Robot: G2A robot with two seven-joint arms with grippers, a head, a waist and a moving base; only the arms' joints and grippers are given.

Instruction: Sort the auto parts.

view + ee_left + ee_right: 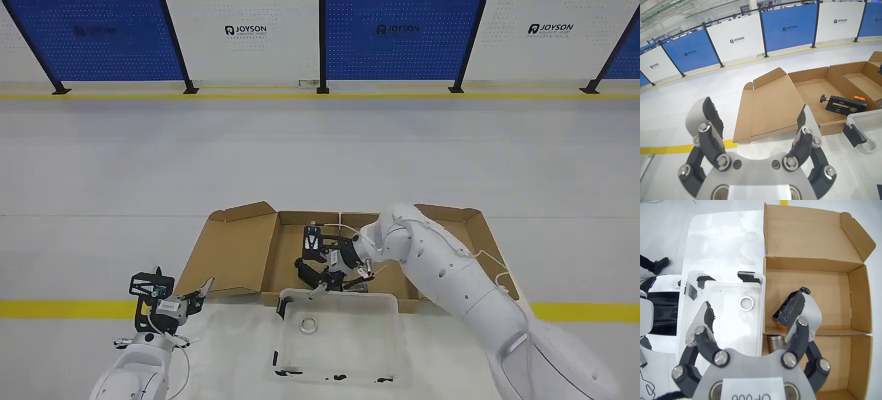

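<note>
Right gripper (pixel 755 303) spread wide, nothing between the pads, poised over the 12 o'clock wall of the tray (pixel 762 315): one finger (pixel 708 314) above the tray, the other (pixel 806 306) above the box (pixel 810 275). Black clamp (pixel 786 309) just beside that second finger's pad, whether touching it or lower down cannot be told. From the top view, clamp (pixel 313 242) lying in the box's 9 o'clock compartment, at 12 o'clock from the tray's (pixel 396 335) far corner. Ring (pixel 746 302) flat on the tray floor, toward the 11 o'clock corner. Steel cylinder (pixel 775 343) in the next compartment, against the divider and just beside the tray wall. Black clips (pixel 748 275) on the tray rim.

Left gripper (pixel 755 106) also spread wide and holding nothing, at 9 o'clock from the tray and well apart from it, above the table (pixel 670 121), near the box's open flap (pixel 768 106). From its own view, clamp (pixel 846 105), ring (pixel 867 146) and tray (pixel 863 115) farther off.
</note>
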